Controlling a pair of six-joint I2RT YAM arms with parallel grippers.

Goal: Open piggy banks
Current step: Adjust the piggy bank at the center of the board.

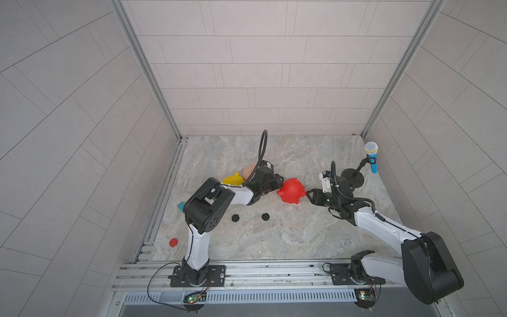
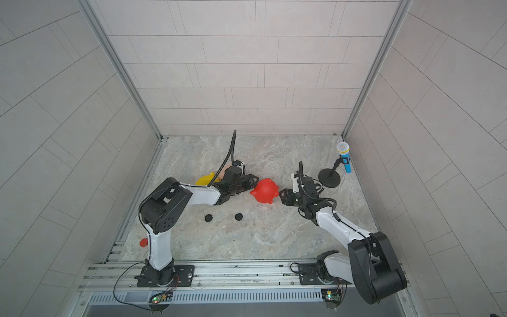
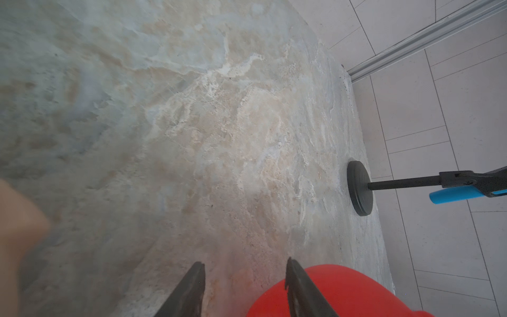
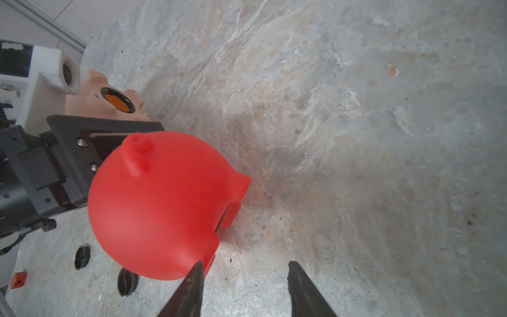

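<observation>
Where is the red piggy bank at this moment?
In both top views the red piggy bank sits mid-table between the left gripper and right gripper, with two black plugs nearer the arm bases.

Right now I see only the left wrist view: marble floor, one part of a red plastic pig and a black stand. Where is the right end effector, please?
Observer: The right end effector faces the left end effector from the opposite side of the red plastic piggy bank.
Operator: Is any pig open already?
Observer: Yes, the pale pink plastic piggy bank shows a round belly hole with no plug in it.
Operator: Do you see loose plugs?
Observer: One round black plug and a second plug lie on the marble floor, on the robot's side of the red piggy bank.
</observation>
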